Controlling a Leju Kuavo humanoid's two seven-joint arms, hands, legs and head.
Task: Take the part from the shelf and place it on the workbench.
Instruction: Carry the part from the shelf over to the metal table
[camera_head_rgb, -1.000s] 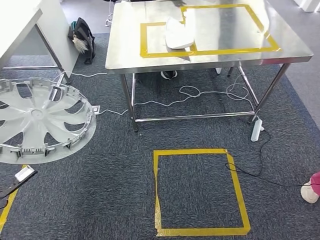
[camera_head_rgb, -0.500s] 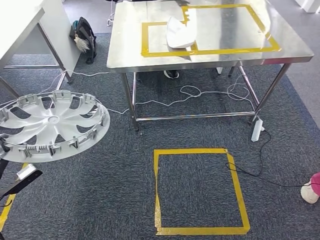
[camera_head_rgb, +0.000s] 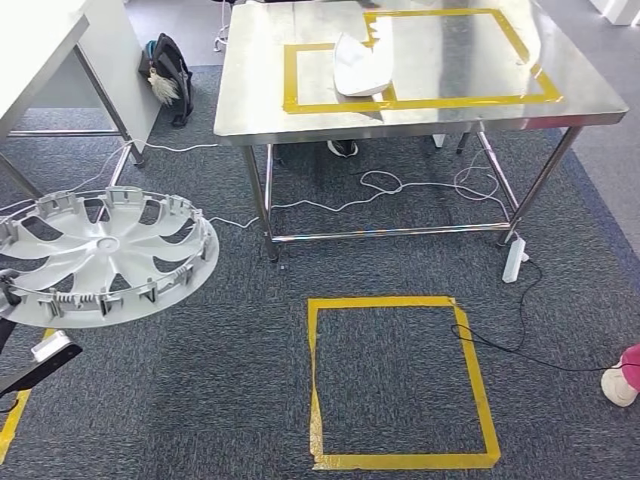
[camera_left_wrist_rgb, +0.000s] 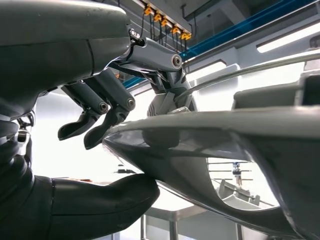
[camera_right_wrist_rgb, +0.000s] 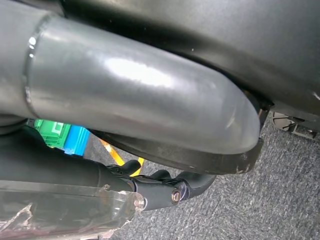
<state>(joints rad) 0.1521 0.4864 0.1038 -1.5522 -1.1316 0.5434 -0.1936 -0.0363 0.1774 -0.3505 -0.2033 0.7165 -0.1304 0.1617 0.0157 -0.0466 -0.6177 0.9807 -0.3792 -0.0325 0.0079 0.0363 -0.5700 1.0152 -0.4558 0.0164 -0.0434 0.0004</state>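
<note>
We hold silver wheel cover (camera_head_rgb: 102, 255) at left, over carpet, short of steel workbench (camera_head_rgb: 249, 100). Our left hand (camera_left_wrist_rgb: 102, 112) pinches its rim (camera_left_wrist_rgb: 211, 125), thumb (camera_left_wrist_rgb: 113, 197) beneath, fingers (camera_left_wrist_rgb: 113, 107) above. Right hand (camera_right_wrist_rgb: 166, 187): fingers curled, whether closed we cannot tell.

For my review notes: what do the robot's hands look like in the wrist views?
The left hand has a smooth grey cover, a thick dark thumb, and dark slim fingers joined by round silver pins, with grey metal linkages behind them. The right hand has dark fingers with a silver screw, under a rounded grey cover.
</note>
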